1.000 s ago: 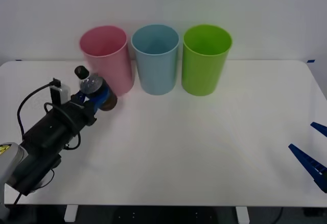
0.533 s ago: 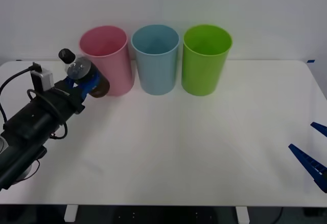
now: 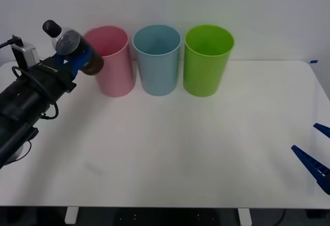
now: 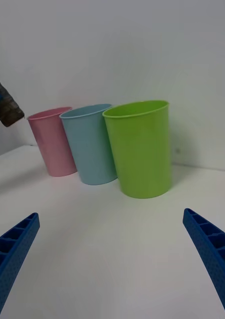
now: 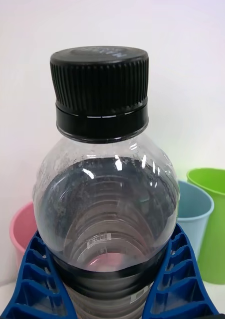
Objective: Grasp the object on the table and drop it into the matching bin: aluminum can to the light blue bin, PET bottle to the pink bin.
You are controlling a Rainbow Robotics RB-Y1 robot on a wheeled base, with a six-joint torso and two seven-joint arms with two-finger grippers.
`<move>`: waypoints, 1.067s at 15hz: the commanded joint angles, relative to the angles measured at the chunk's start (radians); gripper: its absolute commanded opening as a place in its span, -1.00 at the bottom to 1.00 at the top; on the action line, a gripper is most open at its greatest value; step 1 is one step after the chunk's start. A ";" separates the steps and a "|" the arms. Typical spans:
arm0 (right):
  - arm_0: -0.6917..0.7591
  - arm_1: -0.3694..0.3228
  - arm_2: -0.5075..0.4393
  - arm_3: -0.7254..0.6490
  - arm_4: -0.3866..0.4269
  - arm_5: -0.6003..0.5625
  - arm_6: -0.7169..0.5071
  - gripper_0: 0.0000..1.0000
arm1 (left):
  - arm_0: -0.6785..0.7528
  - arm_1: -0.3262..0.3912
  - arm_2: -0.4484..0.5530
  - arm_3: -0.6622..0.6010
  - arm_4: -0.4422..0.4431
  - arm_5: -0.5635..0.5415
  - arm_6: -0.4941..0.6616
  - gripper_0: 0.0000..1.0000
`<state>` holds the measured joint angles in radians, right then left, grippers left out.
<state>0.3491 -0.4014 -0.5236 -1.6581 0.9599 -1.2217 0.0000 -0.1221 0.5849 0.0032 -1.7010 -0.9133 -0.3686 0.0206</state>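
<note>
My left gripper (image 3: pixel 78 59) is shut on the PET bottle (image 3: pixel 69 47), a small clear bottle with a dark label and a black cap (image 3: pixel 51 27). It hangs in the air just left of the pink bin (image 3: pixel 111 61), about level with that bin's rim. Up close, the bottle (image 5: pixel 105 199) sits between my blue fingers (image 5: pixel 30 284), cap upward, and the pink bin (image 5: pixel 21 232) stands behind it. The light blue bin (image 3: pixel 157 59) is in the middle of the row. My right gripper (image 3: pixel 315 156) waits open at the table's (image 3: pixel 196 148) right front edge.
A green bin (image 3: pixel 207 60) stands right of the light blue one, and all three bins line up at the back of the white table. In the right wrist view the row runs pink bin (image 4: pixel 52 142), light blue bin (image 4: pixel 90 144), green bin (image 4: pixel 141 149).
My left arm has lifted the bottle up and to the left, from lower down in front of the pink bin to rim height beside it. The right arm has not moved.
</note>
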 commanded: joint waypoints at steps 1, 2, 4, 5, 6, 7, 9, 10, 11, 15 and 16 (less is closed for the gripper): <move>0.000 0.000 0.000 0.000 0.000 0.000 0.000 1.00 | -0.025 0.044 0.001 0.001 0.025 0.002 0.025 -1.00; 0.000 0.000 0.000 0.000 0.000 0.000 0.000 1.00 | -0.033 0.067 0.000 0.001 0.033 0.007 0.044 -1.00; 0.000 0.000 0.000 0.000 0.000 0.000 0.000 1.00 | -0.059 0.093 0.000 0.006 0.028 0.013 0.114 -1.00; 0.000 0.000 0.000 0.000 0.000 0.000 0.000 1.00 | -0.079 0.098 -0.003 0.018 0.025 0.013 0.124 -1.00; 0.000 0.000 0.000 0.000 0.000 0.000 0.000 1.00 | -0.103 0.098 -0.011 0.041 0.025 0.013 0.124 -1.00; 0.000 0.000 0.000 0.000 0.000 0.000 0.000 1.00 | -0.134 0.098 -0.023 0.072 0.019 0.013 0.124 -1.00; 0.000 0.000 0.000 0.000 0.000 0.000 0.000 1.00 | -0.202 0.098 -0.045 0.142 0.011 0.014 0.122 -1.00; 0.000 0.000 0.000 0.000 0.000 0.000 0.000 1.00 | -0.228 0.098 -0.054 0.172 0.007 0.014 0.122 -1.00; 0.000 0.000 0.000 0.000 0.000 0.000 0.000 1.00 | -0.266 0.098 -0.069 0.211 -0.009 0.014 0.122 -1.00; 0.000 0.000 0.000 0.000 0.000 0.000 0.000 1.00 | -0.384 0.098 -0.123 0.340 -0.027 0.016 0.122 -1.00; 0.000 0.000 0.000 0.000 0.000 0.000 0.000 1.00 | -0.409 0.096 -0.134 0.365 -0.033 0.014 0.122 -1.00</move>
<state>0.3491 -0.4014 -0.5236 -1.6581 0.9599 -1.2217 0.0000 -0.5130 0.6823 -0.1223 -1.3542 -0.9420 -0.3533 0.1428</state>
